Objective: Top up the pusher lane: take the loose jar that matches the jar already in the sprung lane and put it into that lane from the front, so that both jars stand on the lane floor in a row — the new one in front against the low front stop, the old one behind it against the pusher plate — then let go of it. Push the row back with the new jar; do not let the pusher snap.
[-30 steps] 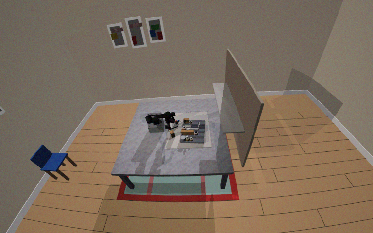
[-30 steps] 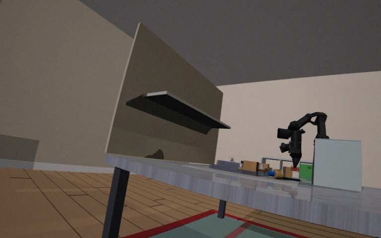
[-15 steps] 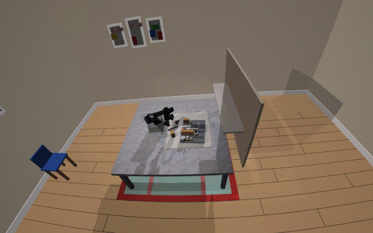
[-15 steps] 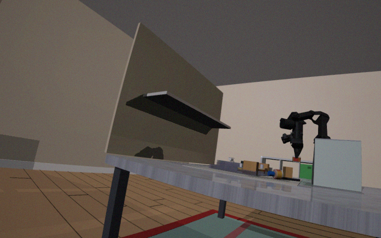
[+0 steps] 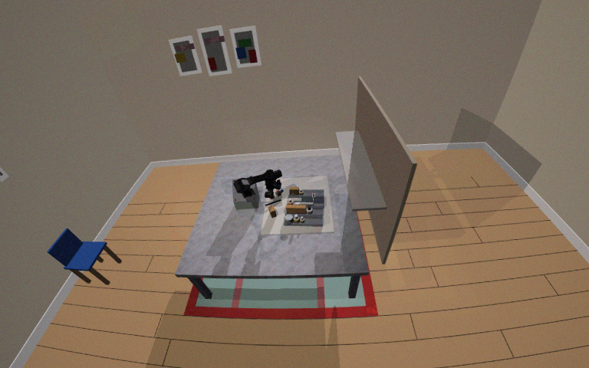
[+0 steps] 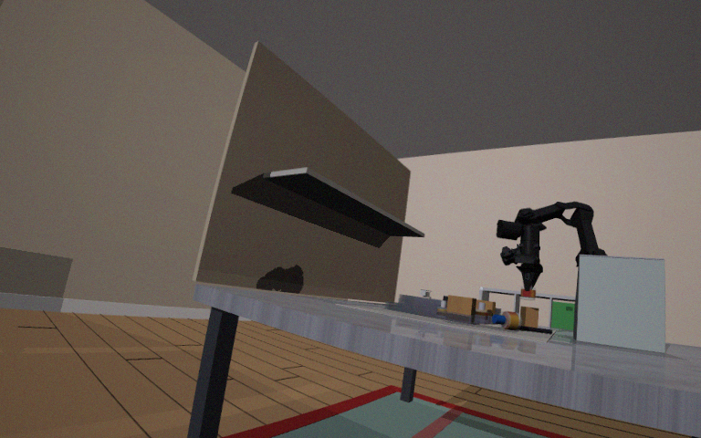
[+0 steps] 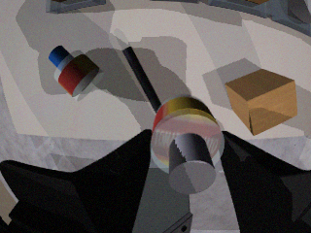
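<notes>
My gripper (image 5: 269, 195) (image 6: 528, 288) (image 7: 186, 137) is shut on an upright clear jar (image 6: 528, 294) (image 7: 181, 106) with a red and yellow label and a grey cap, held above the table. A second jar (image 5: 279, 192) (image 6: 510, 319) (image 7: 78, 74) with a red and yellow label and a blue cap lies on its side on the mat. The grey lane rack (image 5: 316, 212) stands on the mat, right of the gripper in the top view. Small jars (image 5: 296, 218) stand in it. Their cap colours, the pusher plate and which lane is sprung are too small to tell.
A black rod (image 5: 273, 202) (image 6: 535, 329) (image 7: 141, 78) lies on the pale mat (image 5: 278, 228) (image 7: 44, 121) between arm and rack. A loose wooden block (image 5: 272, 211) (image 7: 262, 99) stands near it. Longer wooden blocks (image 5: 296, 208) (image 6: 461, 304) sit at the rack. A tall panel (image 5: 386, 173) with a shelf stands beyond.
</notes>
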Tool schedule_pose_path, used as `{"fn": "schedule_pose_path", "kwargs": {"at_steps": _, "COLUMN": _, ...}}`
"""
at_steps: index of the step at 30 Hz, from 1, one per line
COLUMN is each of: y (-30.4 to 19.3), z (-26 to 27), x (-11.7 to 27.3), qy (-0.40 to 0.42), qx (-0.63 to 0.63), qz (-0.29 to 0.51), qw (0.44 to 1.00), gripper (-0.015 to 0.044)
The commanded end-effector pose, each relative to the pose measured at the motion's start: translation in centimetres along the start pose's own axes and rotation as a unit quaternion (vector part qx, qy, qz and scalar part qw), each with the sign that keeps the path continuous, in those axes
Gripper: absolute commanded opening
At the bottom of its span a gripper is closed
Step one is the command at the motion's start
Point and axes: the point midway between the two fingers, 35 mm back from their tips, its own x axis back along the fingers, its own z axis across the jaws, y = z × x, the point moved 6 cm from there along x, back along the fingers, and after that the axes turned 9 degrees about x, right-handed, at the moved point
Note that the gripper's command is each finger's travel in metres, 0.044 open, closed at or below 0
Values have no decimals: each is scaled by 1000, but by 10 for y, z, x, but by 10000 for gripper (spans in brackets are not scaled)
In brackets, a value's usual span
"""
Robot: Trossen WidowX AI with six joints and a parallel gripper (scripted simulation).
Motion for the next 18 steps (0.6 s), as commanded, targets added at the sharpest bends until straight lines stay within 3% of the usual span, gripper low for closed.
{"fn": "schedule_pose_path", "kwargs": {"at_steps": 1, "y": 21, "z": 0, "x": -4, "qy": -2, "qx": -5, "qz": -5, "qw": 1000, "gripper": 0}}
{"fn": "schedule_pose_path", "kwargs": {"at_steps": 18, "y": 88, "z": -7, "x": -38, "qy": -13, "qx": -23, "qz": -8, "qw": 1000, "gripper": 0}}
